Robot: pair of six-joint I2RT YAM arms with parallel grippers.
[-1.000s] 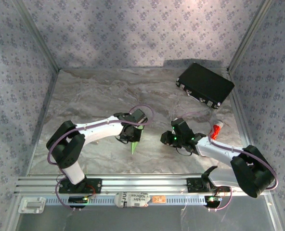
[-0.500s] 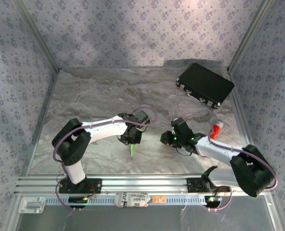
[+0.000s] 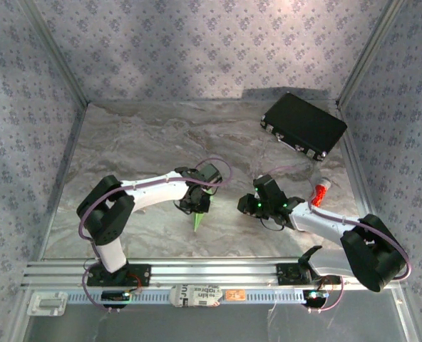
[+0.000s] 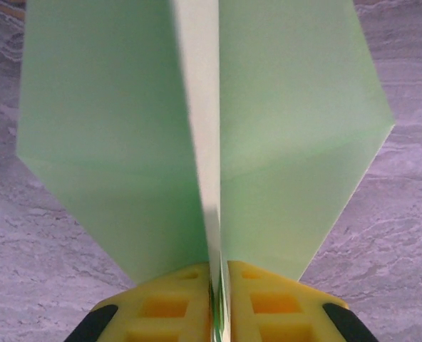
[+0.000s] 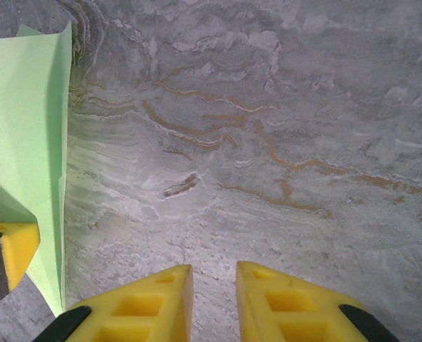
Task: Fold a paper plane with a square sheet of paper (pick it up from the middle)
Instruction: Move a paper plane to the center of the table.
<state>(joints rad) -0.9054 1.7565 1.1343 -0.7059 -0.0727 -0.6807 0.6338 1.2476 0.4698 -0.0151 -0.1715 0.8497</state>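
Left gripper [image 3: 197, 202], jaws just opening around the centre crease of the paper plane [image 3: 197, 219], near the middle of the table [image 3: 132, 142], slightly toward 6 o'clock. The earlier pinch along the spine probably served to press the two pale green wings together at the fold and to control the dart as one piece. In the left wrist view the wings splayed off the raised crease toward 10 and 2 o'clock, with the yellow fingers [image 4: 168, 313] slightly apart at 6 o'clock. From above, the nose pointed toward 6 o'clock, at the arm bases; whether it touched the marble could not be told. The left arm rose from its base at 7 o'clock, elbow folded back, forearm stretched toward 3 o'clock, wrist turned down over the paper. Right gripper [image 3: 248, 205], at 3 o'clock of the plane and apart from it, held nothing. Its jaws stood a narrow gap apart above bare marble, seemingly placed to assist. The right forearm ran low toward 9 o'clock from a base at 5 o'clock.
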